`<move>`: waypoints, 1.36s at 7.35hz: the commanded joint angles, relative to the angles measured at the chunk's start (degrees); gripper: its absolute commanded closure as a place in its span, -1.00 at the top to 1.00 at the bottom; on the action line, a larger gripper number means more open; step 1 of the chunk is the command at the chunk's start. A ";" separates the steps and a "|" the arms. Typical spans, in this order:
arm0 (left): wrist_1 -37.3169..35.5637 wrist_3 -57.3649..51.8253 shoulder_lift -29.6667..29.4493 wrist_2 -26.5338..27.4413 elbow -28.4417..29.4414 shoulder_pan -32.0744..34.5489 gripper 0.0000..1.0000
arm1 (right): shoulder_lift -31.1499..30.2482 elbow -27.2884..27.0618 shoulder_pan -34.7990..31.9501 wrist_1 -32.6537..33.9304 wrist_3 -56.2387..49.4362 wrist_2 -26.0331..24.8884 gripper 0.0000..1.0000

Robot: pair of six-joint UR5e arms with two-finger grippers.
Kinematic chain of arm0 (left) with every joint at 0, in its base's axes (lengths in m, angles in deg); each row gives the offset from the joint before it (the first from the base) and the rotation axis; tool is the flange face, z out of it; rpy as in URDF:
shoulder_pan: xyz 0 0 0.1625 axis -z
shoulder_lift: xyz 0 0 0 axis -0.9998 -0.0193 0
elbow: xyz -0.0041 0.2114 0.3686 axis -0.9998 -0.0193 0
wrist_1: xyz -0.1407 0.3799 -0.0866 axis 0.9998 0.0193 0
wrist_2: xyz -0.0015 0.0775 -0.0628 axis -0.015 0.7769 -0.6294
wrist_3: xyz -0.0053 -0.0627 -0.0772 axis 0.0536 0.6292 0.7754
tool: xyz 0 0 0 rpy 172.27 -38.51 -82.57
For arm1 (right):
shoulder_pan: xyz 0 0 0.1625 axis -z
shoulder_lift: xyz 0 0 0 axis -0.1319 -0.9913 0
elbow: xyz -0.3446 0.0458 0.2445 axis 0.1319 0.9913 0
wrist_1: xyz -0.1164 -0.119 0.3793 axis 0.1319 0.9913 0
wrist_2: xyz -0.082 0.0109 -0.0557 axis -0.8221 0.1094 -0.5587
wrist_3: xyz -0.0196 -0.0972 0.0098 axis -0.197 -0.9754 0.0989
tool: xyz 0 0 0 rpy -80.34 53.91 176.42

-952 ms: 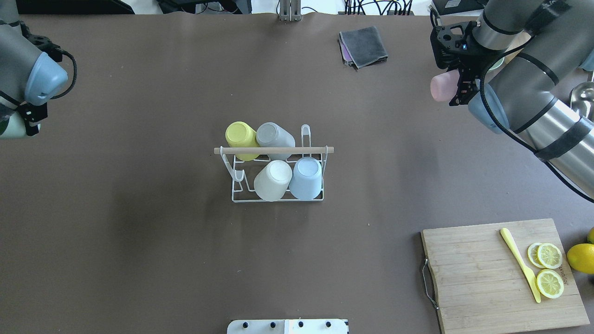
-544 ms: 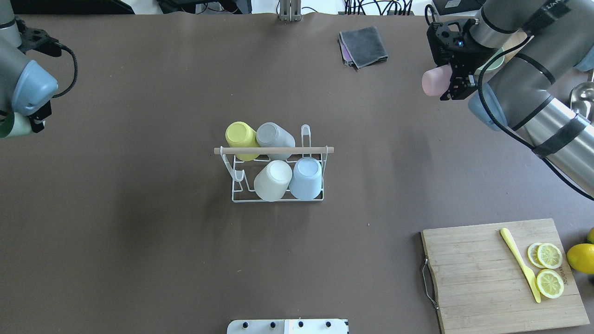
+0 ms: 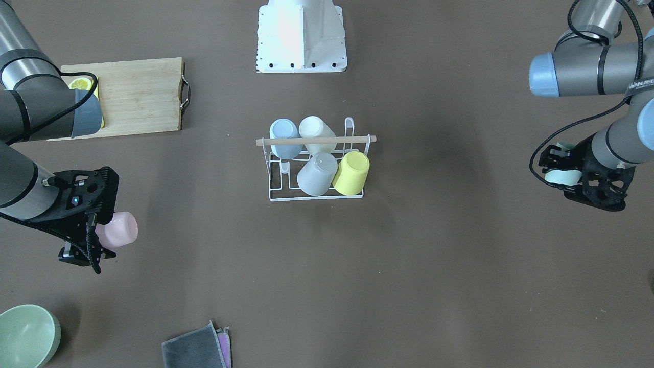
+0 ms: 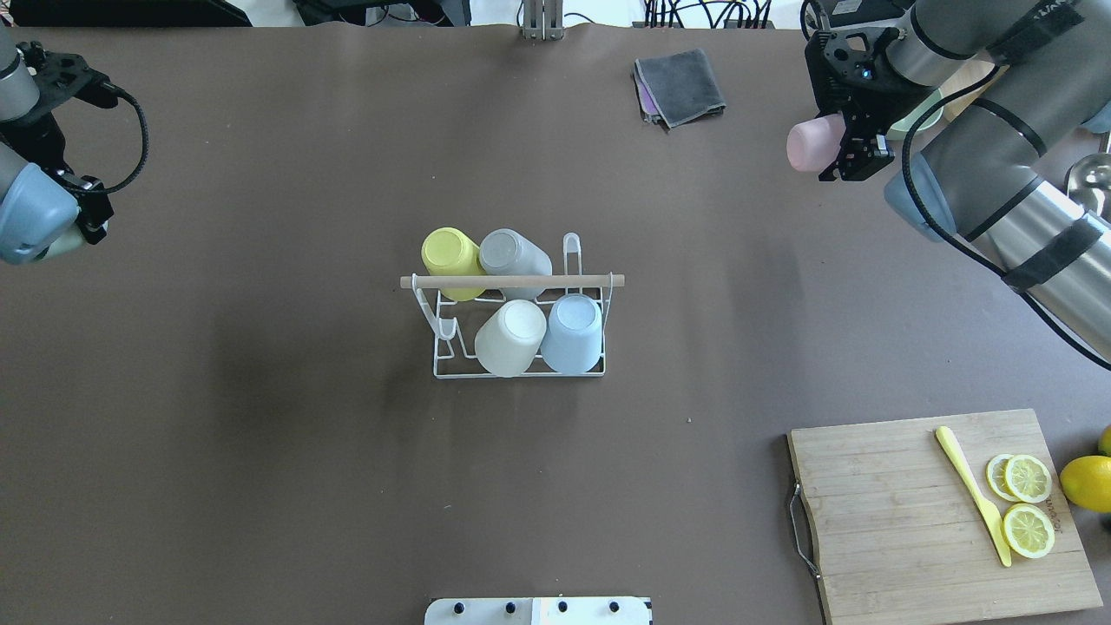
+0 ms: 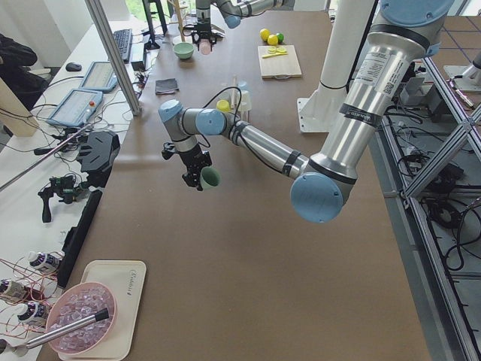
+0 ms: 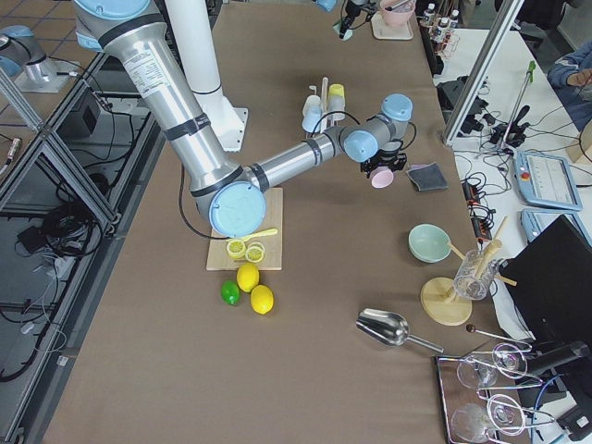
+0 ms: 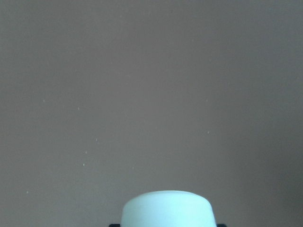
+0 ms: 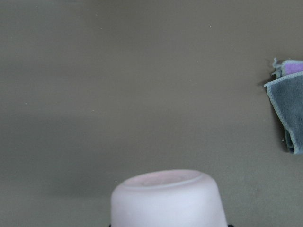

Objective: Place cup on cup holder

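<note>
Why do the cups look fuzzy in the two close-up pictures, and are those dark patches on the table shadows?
Left wrist view: the pale green cup sits very close to the lens, so it blurs. Right wrist view: the pink cup is equally soft, the grey cloth sharper. Overhead view: soft shadow patches darken the table left of the rack.

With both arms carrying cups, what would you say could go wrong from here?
1. The cup holder already carries four cups; the pink cup in the right hand may knock a neighbour when lowered onto a free prong.
2. The wooden rod across the top could catch its rim.
3. The left hand also holds a green cup; both arms converging might collide.
</note>
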 commanded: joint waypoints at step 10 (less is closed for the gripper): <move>72.42 33.65 4.59 5.75 -7.74 -8.21 -1.00 | -0.16 1.69 -2.68 -36.82 39.15 3.20 -1.00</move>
